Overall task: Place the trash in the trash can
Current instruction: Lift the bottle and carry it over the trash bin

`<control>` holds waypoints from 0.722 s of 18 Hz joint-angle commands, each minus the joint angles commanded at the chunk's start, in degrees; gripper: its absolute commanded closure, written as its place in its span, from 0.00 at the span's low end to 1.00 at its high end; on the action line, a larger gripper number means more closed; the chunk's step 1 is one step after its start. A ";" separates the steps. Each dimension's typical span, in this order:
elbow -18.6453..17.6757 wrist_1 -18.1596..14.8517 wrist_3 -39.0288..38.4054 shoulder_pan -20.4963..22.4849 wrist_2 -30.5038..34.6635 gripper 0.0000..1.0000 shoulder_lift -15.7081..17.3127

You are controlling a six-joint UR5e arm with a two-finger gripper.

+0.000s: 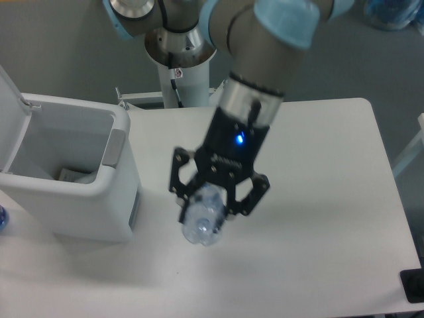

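A: Where's the bottle [203, 220]?

B: Clamped in the pincer [213, 196], held above the surface [331, 199], right of the bin [73, 172].

A: What's left?

B: Carry it over the open bin and drop it. Something pale lies inside already.

Bottle [202, 220] blurred with cap hidden, trash can [99, 199] lid cut off at left edge

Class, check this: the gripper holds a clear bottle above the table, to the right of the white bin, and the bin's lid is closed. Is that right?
Not quite. The camera view shows the bin with its lid open. The rest holds: the gripper holds the clear bottle above the table, right of the bin.
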 joint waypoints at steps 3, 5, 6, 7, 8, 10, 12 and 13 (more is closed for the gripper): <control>0.00 2.64 0.17 -0.70 -3.34 0.48 1.67; 0.00 3.87 1.05 -2.62 -4.66 0.49 2.11; 0.00 5.18 1.05 -3.51 -5.27 0.49 2.12; 0.00 6.24 1.05 -4.30 -5.45 0.49 2.20; -0.17 6.60 1.14 -5.96 -5.98 0.49 2.90; -0.61 6.60 1.23 -7.73 -6.16 0.49 3.35; -1.92 6.69 1.23 -10.71 -6.16 0.49 4.22; -4.02 6.95 1.49 -11.42 -6.16 0.49 5.70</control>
